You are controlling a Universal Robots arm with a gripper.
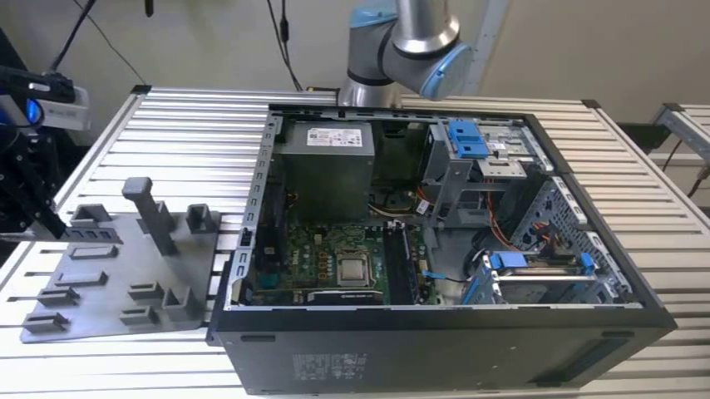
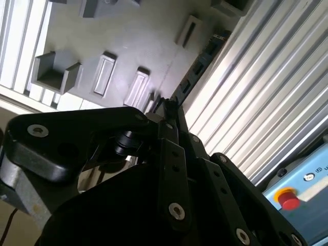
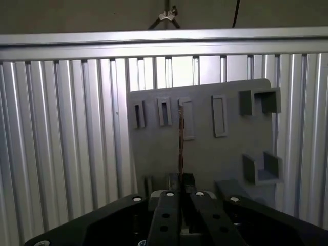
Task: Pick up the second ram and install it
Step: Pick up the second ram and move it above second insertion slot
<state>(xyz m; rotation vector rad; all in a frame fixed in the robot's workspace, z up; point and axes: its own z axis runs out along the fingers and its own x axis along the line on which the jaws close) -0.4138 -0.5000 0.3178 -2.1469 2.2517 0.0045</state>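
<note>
Exterior view: grey holder plate on the slatted tabletop at left, open computer case at right. First wrist view: pincer pinches the second ram, a thin dark stick seen edge-on, over the plate.

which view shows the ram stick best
The first wrist view: the ram stick juts edge-on from the gripper against the grey tray. The second wrist view shows it as a dark slanted strip; in the exterior view it is too small to tell.
</note>
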